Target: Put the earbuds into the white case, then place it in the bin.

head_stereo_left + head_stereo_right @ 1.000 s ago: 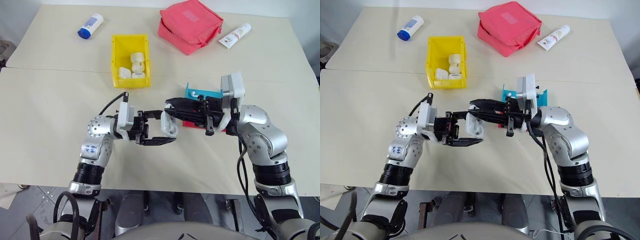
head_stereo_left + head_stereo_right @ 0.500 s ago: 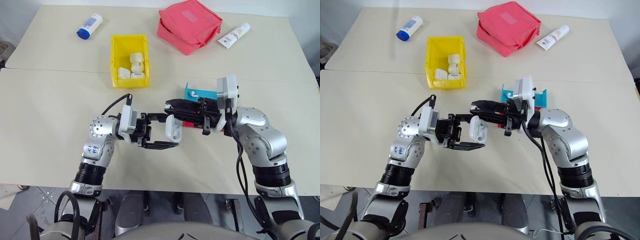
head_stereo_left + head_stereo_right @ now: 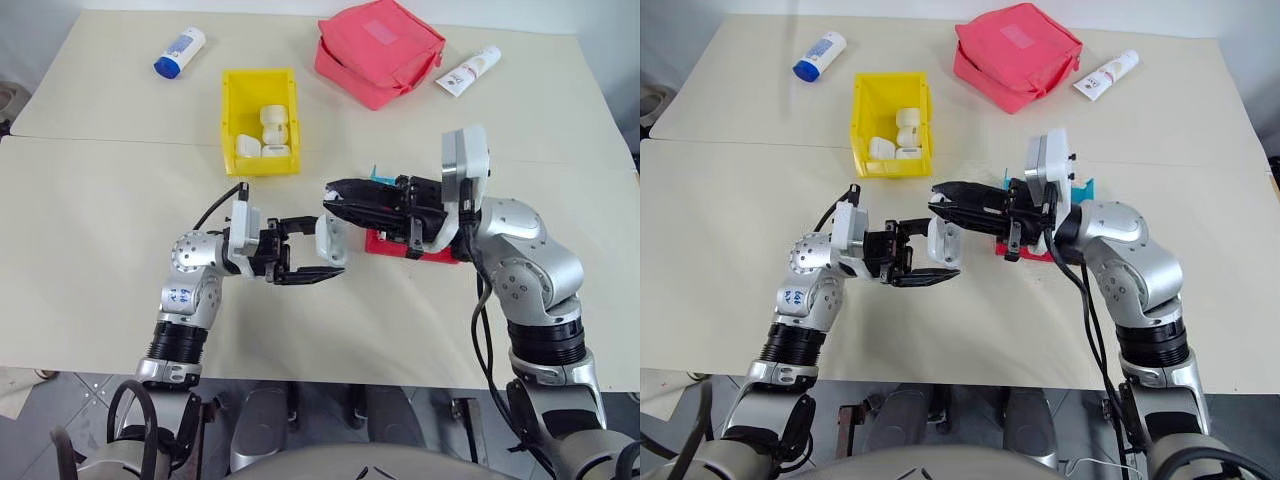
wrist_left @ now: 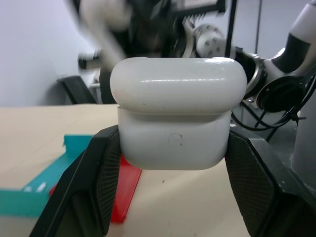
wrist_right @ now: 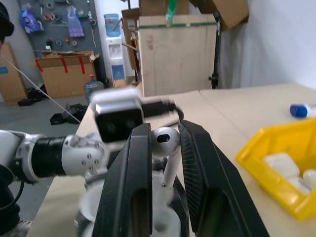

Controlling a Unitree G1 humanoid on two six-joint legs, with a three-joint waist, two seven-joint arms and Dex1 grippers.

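Left eye view: right fingers (image 3: 333, 197), pinching an earbud (image 5: 165, 139), have risen above the left-clamped white case (image 3: 331, 239).

We saw a beige table (image 3: 100, 200), grey floor beneath, stacked cardboard boxes (image 5: 64, 74) and a water dispenser (image 5: 114, 47) beyond.

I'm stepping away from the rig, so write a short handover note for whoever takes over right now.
Left gripper: shut on the white case, held above the table; lid looks open.
Right gripper: shut on one earbud, just above the case.
The bin stands at the far side and already holds several white cases.
Done: case and earbud picked up.
Left: seat the earbud in the case, then place the case in the bin.
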